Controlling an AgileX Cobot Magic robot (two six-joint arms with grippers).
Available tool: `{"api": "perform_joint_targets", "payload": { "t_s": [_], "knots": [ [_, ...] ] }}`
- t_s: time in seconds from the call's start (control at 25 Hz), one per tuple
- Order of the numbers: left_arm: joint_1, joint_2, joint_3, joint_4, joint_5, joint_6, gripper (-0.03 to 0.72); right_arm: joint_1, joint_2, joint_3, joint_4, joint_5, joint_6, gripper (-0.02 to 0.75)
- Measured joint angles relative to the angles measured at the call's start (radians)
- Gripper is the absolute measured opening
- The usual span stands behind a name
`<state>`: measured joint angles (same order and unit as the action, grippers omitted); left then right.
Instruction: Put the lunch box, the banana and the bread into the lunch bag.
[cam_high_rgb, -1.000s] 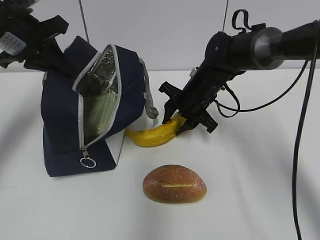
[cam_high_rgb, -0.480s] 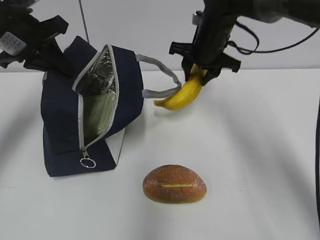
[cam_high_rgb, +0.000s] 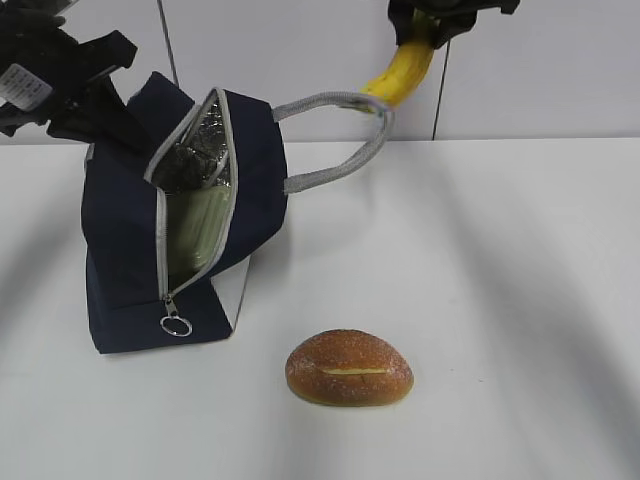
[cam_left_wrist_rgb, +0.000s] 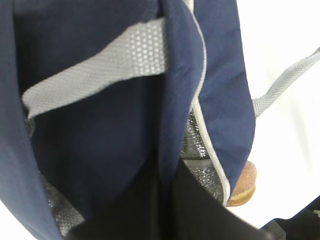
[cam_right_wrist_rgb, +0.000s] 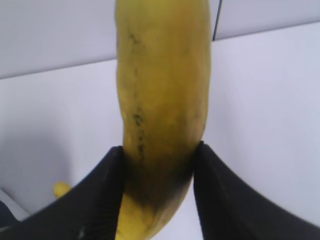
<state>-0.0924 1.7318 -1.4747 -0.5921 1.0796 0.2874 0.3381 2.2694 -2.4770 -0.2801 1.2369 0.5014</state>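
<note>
Bread (cam_high_rgb: 349, 368) lies on the table, well below the right claw (cam_right_wrist_rgb: 159, 187). That claw pinches the banana (cam_high_rgb: 402, 74) aloft, right of the bag (cam_high_rgb: 130, 250). Left claw (cam_high_rgb: 75, 85), shut, holds the bag's flap open; box (cam_high_rgb: 198, 228) already inside. Next: carry the banana left, lower it into the opening.

— Where does each item sit?
— The navy lunch bag (cam_high_rgb: 150, 250) stands on the white table with its zipper open and silver lining showing; the lunch box (cam_high_rgb: 200, 225), sage-green, is upright inside.
— And the food?
— The banana (cam_high_rgb: 400, 72), yellow with faint brown speckles, hangs high above the table beside the bag's raised grey handle. The glossy bread (cam_high_rgb: 349, 368) lies in front, slit upward.
</note>
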Motion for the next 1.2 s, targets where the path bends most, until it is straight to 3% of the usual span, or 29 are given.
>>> {"api": "perform_joint_targets", "payload": {
  "t_s": [0.24, 0.36, 0.6, 0.84, 1.2],
  "knots": [
    [0.000, 0.000, 0.000, 0.000, 0.000, 0.000, -0.003, 0.000, 0.000, -0.094, -0.083, 0.022, -0.006, 0.311],
    [0.000, 0.000, 0.000, 0.000, 0.000, 0.000, -0.003, 0.000, 0.000, -0.123, -0.064, 0.026, -0.006, 0.310],
    [0.000, 0.000, 0.000, 0.000, 0.000, 0.000, -0.003, 0.013, 0.000, -0.141, 0.173, 0.031, -0.084, 0.310],
    [0.000, 0.000, 0.000, 0.000, 0.000, 0.000, -0.003, 0.091, 0.022, -0.142, 0.376, 0.031, -0.207, 0.310],
    [0.000, 0.000, 0.000, 0.000, 0.002, 0.000, -0.003, 0.168, 0.113, -0.118, 0.486, 0.031, -0.294, 0.310]
  ]
}}
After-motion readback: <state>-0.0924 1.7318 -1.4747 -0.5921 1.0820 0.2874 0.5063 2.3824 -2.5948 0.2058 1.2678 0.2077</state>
